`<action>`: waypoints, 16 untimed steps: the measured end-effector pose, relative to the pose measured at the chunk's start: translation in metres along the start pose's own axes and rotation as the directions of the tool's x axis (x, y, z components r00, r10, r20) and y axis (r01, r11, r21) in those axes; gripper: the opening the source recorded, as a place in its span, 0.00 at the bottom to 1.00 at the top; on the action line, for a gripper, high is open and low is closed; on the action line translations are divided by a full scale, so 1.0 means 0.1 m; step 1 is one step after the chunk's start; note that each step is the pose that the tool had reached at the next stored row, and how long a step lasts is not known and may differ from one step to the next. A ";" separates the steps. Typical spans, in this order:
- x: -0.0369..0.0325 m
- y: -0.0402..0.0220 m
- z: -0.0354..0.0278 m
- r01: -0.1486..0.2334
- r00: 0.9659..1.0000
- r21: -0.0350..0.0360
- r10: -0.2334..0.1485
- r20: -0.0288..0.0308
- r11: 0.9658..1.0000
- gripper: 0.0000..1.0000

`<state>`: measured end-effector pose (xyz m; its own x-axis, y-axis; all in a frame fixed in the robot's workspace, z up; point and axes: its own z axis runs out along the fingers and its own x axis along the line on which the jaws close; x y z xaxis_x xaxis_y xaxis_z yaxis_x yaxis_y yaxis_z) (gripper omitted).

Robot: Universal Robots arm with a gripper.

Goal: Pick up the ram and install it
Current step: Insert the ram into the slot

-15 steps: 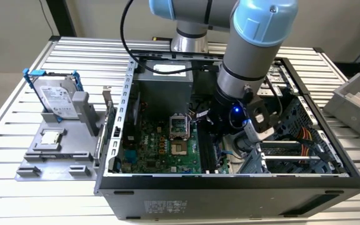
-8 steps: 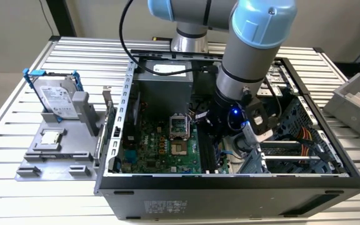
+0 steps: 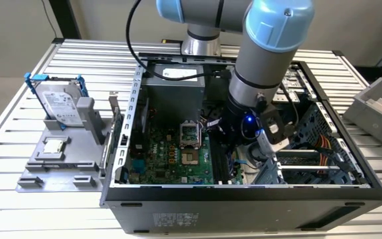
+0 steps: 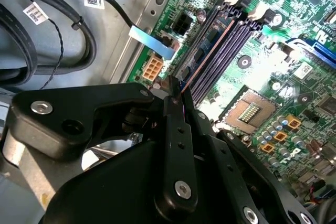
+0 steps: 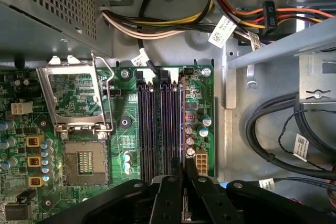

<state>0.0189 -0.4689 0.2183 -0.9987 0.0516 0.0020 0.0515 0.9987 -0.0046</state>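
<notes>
Fingers [image 4: 176,95] pinch the ram [image 4: 207,51] by its top edge, over the slots [image 5: 157,124]; thin, light, stiff and fragile, best held there.

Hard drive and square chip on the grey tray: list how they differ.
The hard drive stands leaning in a blue bracket; the square chip lies flat. The hard drive is far larger than the square chip. Both are silver and sit on the grey tray beside the computer case.

Matt black plastic end effector [image 4: 176,95] over glossy green motherboard [image 5: 121,129], bare metal case [image 3: 244,191].
</notes>
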 end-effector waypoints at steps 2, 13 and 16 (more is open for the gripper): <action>0.000 -0.005 0.000 0.000 1.000 0.000 0.000 0.000 1.000 0.00; 0.027 -0.035 -0.040 0.001 1.000 0.000 -0.001 -0.001 1.000 0.00; 0.050 -0.038 -0.039 0.001 1.000 0.000 -0.001 -0.001 1.000 0.00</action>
<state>0.0137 -0.4725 0.2222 -0.9987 0.0503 0.0033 0.0502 0.9987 -0.0045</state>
